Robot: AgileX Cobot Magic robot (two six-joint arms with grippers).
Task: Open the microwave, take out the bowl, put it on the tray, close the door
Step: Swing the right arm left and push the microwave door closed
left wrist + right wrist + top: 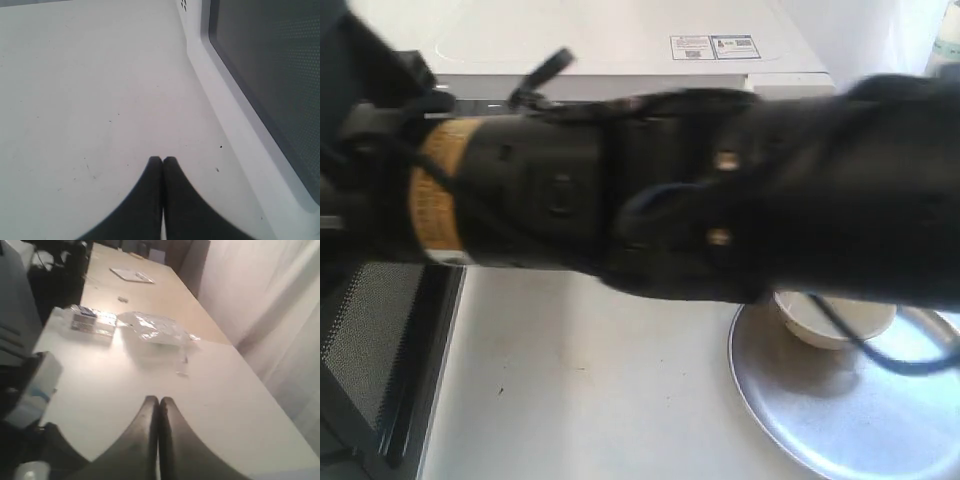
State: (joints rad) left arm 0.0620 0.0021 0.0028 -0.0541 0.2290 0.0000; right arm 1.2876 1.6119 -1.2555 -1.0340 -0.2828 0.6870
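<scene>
White tabletop (pixel 580 380) is carrying the tray (pixel 860 420), lower right, the bowl (pixel 840 325) sitting on it; left gripper (pixel 162 161) and right gripper (pixel 159 401) are pressing jaws together.

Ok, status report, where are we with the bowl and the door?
Left gripper shut, empty; right gripper shut, empty. Bowl on tray. Door open, not yet closed. Arm blocks much of exterior view.
</scene>
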